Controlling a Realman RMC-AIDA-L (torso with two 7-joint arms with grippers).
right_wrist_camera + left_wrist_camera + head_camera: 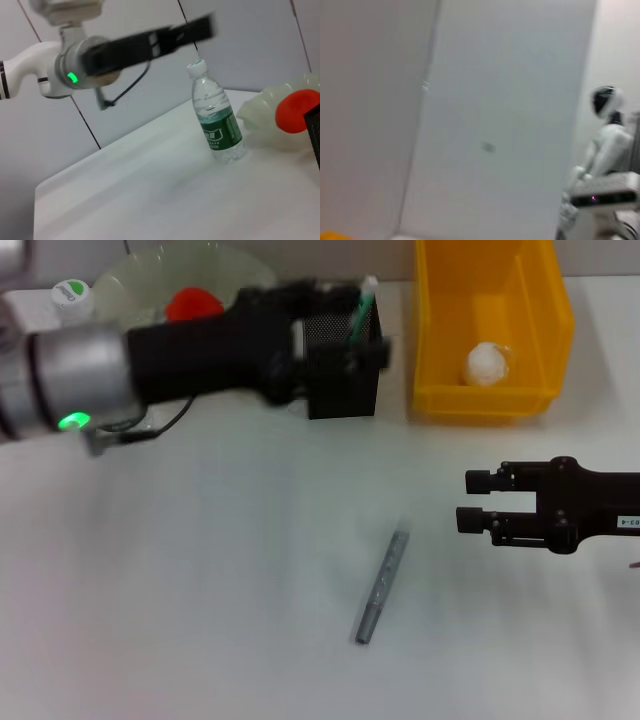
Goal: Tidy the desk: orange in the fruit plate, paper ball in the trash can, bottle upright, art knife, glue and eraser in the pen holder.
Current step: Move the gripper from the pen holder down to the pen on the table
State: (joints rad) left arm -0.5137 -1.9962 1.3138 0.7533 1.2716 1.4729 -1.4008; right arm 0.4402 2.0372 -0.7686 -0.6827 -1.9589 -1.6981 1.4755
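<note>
My left gripper (365,345) reaches in from the left and hovers over the pen holder (343,390), with a green-and-white stick (362,308) standing up beside it. The orange (192,305) lies in the fruit plate (215,265). The bottle (217,120) stands upright next to the plate (265,112); the head view shows its cap (70,295). The paper ball (488,363) lies in the trash can (440,330). A grey art knife (382,585) lies on the table. My right gripper (474,500) is open and empty to its right. The eraser is out of view.
The white table (200,590) ends at a wall behind the plate and bin. In the right wrist view the left arm (145,42) stretches above the bottle. The left wrist view shows a wall and another robot (605,145) far off.
</note>
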